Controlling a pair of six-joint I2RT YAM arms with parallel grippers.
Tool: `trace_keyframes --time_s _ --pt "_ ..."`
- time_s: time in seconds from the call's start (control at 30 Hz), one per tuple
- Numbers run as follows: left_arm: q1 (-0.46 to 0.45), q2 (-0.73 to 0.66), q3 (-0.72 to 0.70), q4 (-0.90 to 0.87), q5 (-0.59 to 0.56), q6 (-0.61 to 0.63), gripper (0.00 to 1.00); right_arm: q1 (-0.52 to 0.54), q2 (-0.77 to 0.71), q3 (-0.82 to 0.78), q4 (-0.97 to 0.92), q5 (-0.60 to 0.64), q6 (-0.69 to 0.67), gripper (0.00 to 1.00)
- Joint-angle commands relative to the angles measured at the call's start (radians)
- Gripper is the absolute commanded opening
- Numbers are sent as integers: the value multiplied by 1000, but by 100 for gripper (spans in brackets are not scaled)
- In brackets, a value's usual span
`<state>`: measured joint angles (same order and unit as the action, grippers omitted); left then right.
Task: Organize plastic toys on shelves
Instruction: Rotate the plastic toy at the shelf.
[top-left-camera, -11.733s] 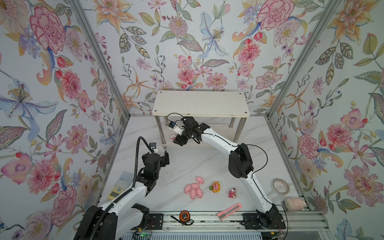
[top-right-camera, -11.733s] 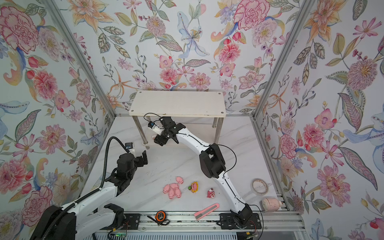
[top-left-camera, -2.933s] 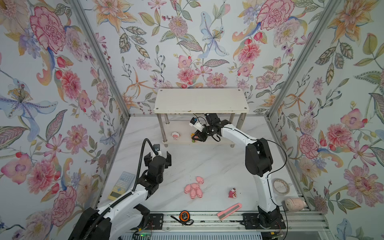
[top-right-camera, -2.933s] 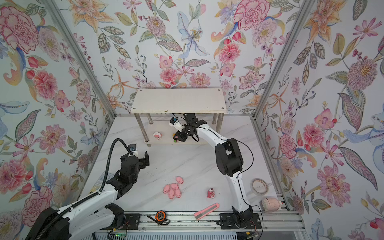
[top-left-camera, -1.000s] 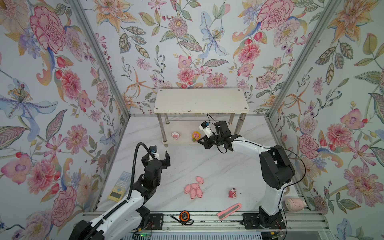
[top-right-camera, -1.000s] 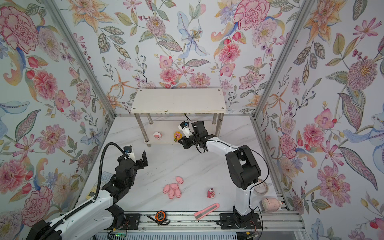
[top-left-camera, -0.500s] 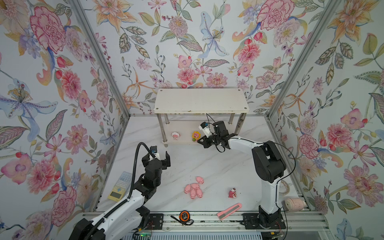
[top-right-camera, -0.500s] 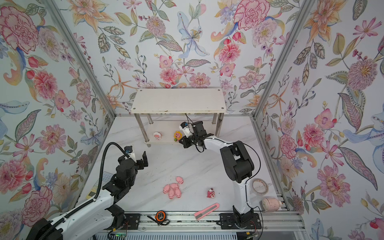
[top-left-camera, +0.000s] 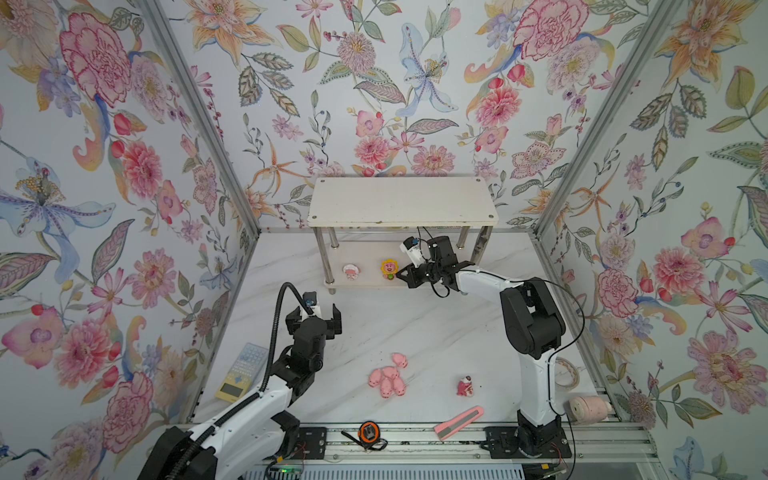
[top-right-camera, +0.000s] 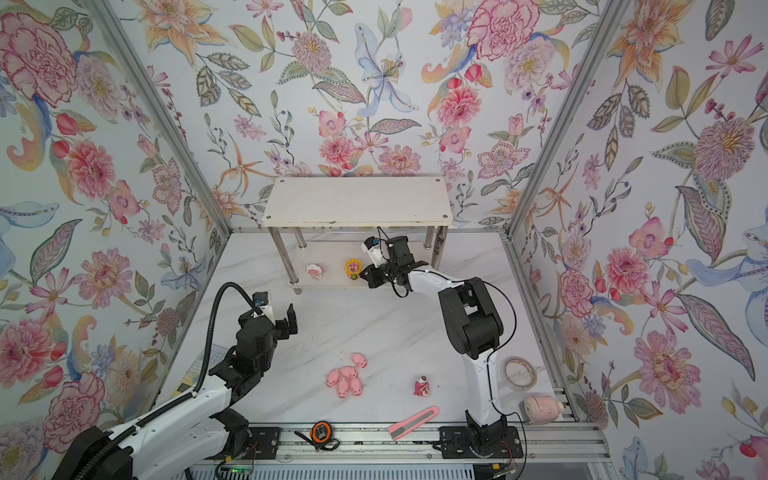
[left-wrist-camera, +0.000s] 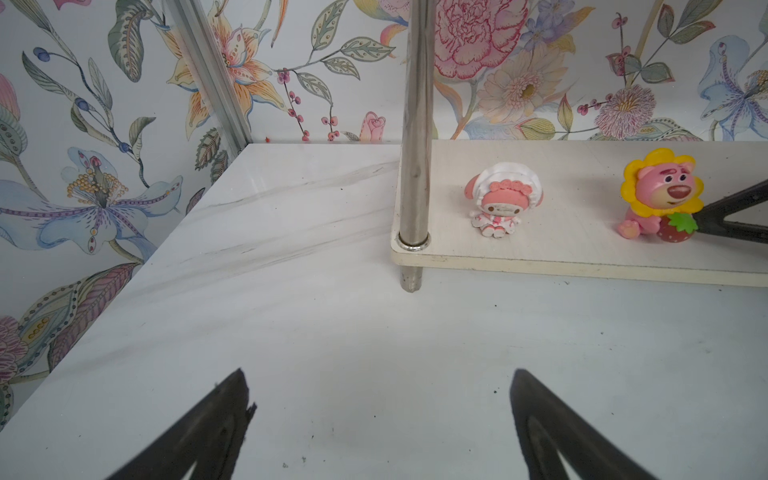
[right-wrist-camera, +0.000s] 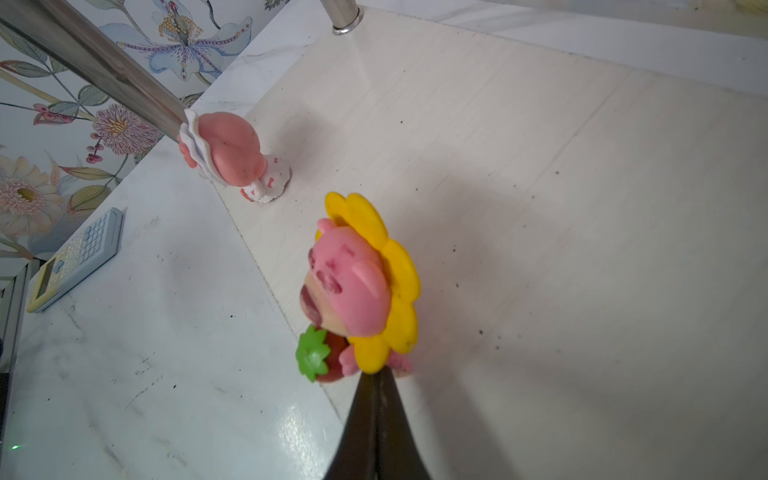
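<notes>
The shelves (top-left-camera: 401, 203) stand at the back of the table. On the lower board (top-left-camera: 368, 281) stand two plastic toys: a whitish round-headed figure (top-left-camera: 351, 271) (left-wrist-camera: 503, 199) and a yellow-flower-maned figure (top-left-camera: 389, 268) (right-wrist-camera: 365, 282). My right gripper (top-left-camera: 401, 275) (right-wrist-camera: 378, 374) is shut and holds nothing; its tips touch the flower figure's lower petal. My left gripper (top-left-camera: 313, 318) (left-wrist-camera: 380, 374) hovers open and empty over bare table, in front of the shelves' left leg. Several pink pigs (top-left-camera: 388, 378) and a red-pink figure (top-left-camera: 464, 385) sit on the table near the front.
A calculator (top-left-camera: 243, 372) lies at the left wall. An orange-black tape measure (top-left-camera: 368, 432) and a pink-and-grey bar (top-left-camera: 459, 423) lie at the front rail. A tape roll (top-left-camera: 565, 370) and a pink roll (top-left-camera: 588, 408) sit at the right.
The right gripper, shut, has edged back toward the shelf and onto the flower figure, and its elbow has swung upright. The left arm has hardly moved.
</notes>
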<state>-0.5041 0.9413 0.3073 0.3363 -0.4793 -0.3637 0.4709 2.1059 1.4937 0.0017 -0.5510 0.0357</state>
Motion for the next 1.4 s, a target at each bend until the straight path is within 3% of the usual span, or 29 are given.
trace_keyframes --time_s 0.0,0.5,0.73,1.13,1.37 --pt "9 9 23 18 -19 9 99 -10 23 30 -9 -16 9 0" --pt "10 -5 12 23 -12 5 99 -15 -56 -65 2 80 3 0" --pt "10 -34 7 2 -21 5 99 -30 -4 10 -1 130 36 0" --pt "11 -29 7 0 -27 9 99 -23 151 224 -45 61 97 0" --pt "12 -36 4 -3 -28 9 99 -20 180 240 -44 30 121 0"
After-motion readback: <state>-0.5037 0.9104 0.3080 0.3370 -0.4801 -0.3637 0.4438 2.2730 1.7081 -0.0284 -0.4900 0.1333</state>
